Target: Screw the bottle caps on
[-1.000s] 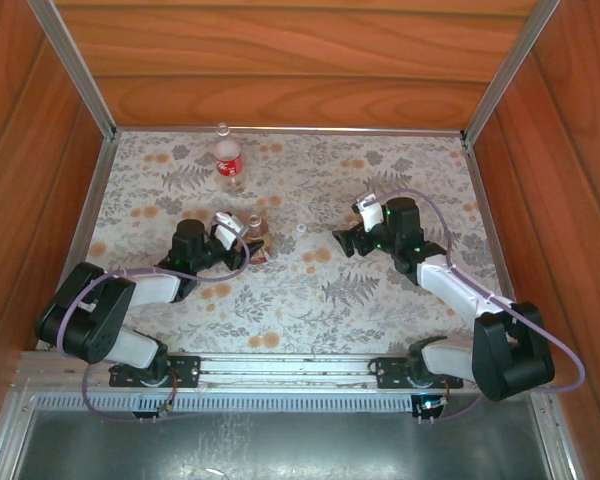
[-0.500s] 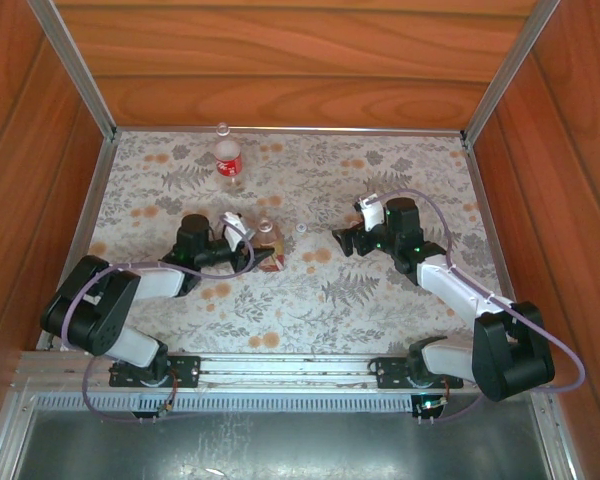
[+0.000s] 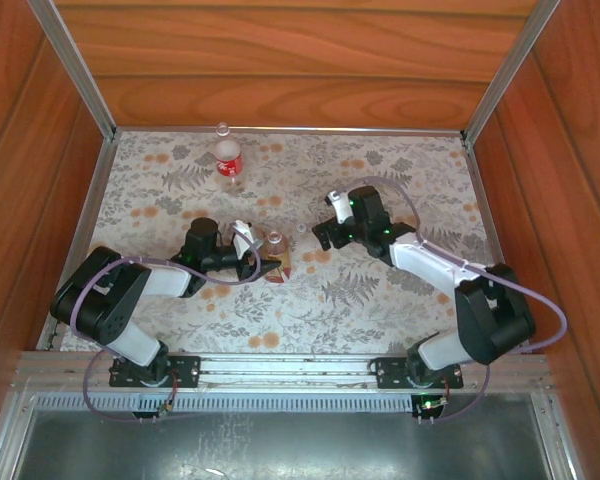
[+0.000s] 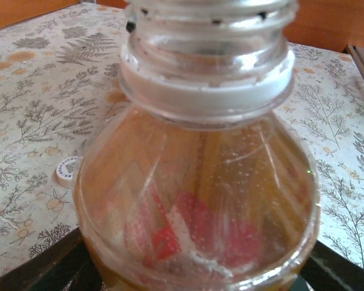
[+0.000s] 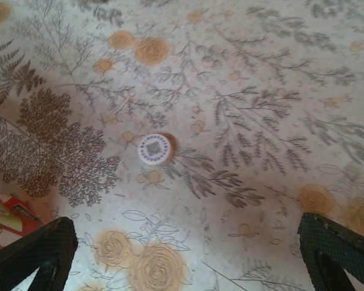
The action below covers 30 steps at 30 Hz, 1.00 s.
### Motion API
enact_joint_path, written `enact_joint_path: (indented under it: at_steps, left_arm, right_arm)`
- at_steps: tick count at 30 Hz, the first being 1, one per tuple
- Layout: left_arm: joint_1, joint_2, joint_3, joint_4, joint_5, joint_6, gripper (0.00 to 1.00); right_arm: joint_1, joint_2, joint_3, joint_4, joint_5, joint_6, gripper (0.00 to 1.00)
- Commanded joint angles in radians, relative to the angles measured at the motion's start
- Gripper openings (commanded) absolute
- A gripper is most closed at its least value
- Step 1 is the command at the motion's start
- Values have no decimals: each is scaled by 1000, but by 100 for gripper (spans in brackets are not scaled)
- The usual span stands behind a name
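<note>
My left claw [image 3: 264, 264] brackets the amber bottle [image 4: 197, 200] low on its body; whether it grips or merely flanks it, I cannot tell. The bottle stands upright, neck bare, presumably steadied to receive a cap. My right claw [image 5: 183, 225] hangs wide above the loose white cap [image 5: 155, 149] on the worktop [image 5: 261, 91], evidently lined up for pickup. The red-labelled bottle [image 3: 228, 160] stands well apart.
</note>
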Motion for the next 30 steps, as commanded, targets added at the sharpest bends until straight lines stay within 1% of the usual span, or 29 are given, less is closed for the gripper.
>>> enact_joint_path:
  at_steps: [1, 3, 6, 8, 10, 13, 15, 17, 23, 30]
  left_arm:
    - [-5, 3, -7, 13, 20, 21, 78]
    - [-6, -6, -12, 14, 20, 19, 85]
    - [-6, -21, -20, 13, 18, 17, 92]
    - [-6, -27, -23, 12, 17, 17, 93]
    - [-5, -27, -23, 12, 18, 16, 94]
    - [-6, -27, -23, 12, 18, 13, 96]
    - [-6, -31, -26, 13, 20, 12, 96]
    - [-6, -38, -31, 12, 18, 11, 97]
    - [-5, -51, -48, 13, 5, 17, 98]
    - [-6, -43, -47, 13, 5, 17, 98]
  right_arm:
    - [46, 68, 69, -46, 70, 17, 100]
    - [62, 106, 96, -50, 81, 24, 96]
    - [75, 157, 135, -56, 79, 40, 93]
    - [84, 186, 166, -63, 78, 45, 85]
    - [92, 257, 200, -73, 76, 47, 81]
    - [103, 315, 247, -89, 73, 48, 74]
    - [111, 352, 277, -95, 78, 50, 67]
    - [114, 382, 301, -102, 86, 59, 63]
    - [114, 452, 353, -124, 101, 66, 56]
    - [114, 494, 383, -132, 112, 66, 49]
